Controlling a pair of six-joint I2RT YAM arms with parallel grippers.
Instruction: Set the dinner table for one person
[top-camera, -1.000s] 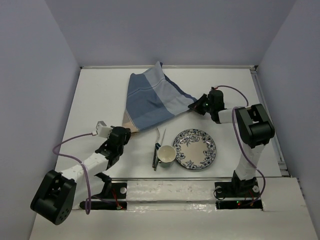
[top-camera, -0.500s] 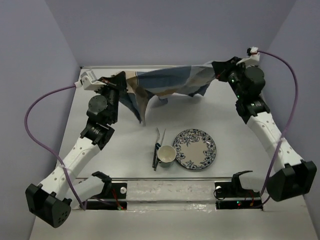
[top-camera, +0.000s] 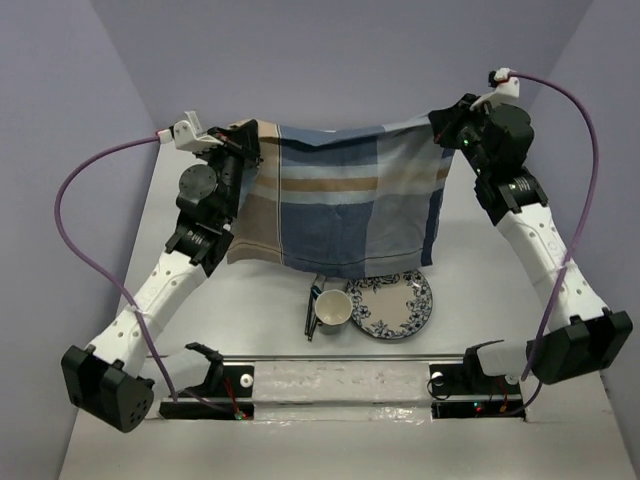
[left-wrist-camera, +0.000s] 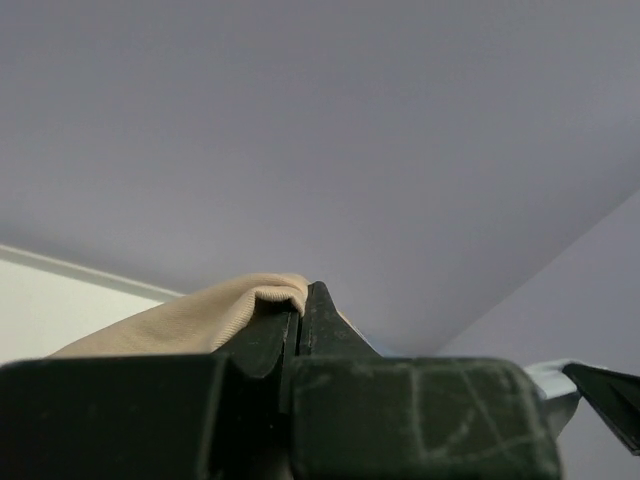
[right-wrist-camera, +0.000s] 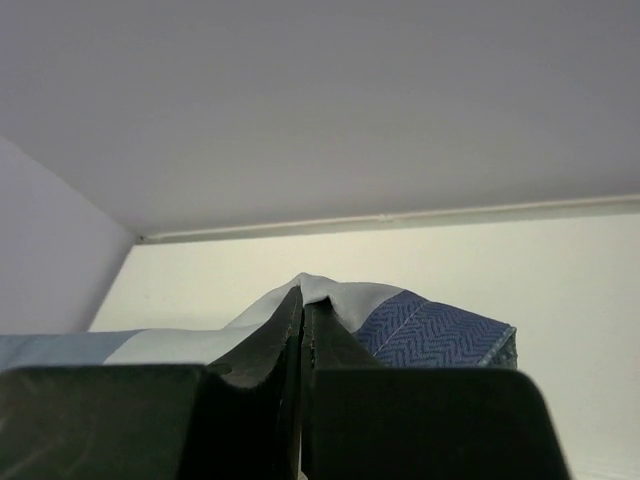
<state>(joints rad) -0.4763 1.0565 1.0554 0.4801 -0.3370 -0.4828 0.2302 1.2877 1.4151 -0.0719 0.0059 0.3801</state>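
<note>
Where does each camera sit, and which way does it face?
Top external: above, behind the robot, looking down on the dinner table; left arm and right arm show whole, left gripper and right gripper holding the placemat.
Left wrist: on the left arm, facing the back wall; gripper pinches a tan corner.
Right wrist: on the right arm, facing the table's far edge; gripper pinches pale grey cloth.
All share the placemat.

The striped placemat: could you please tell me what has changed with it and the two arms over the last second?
A second ago the placemat lay folded on the far part of the dinner table. Both arms have since risen, and it now hangs spread out between the left gripper and right gripper, each shut on a top corner. The plate, cup and cutlery have not moved.
</note>
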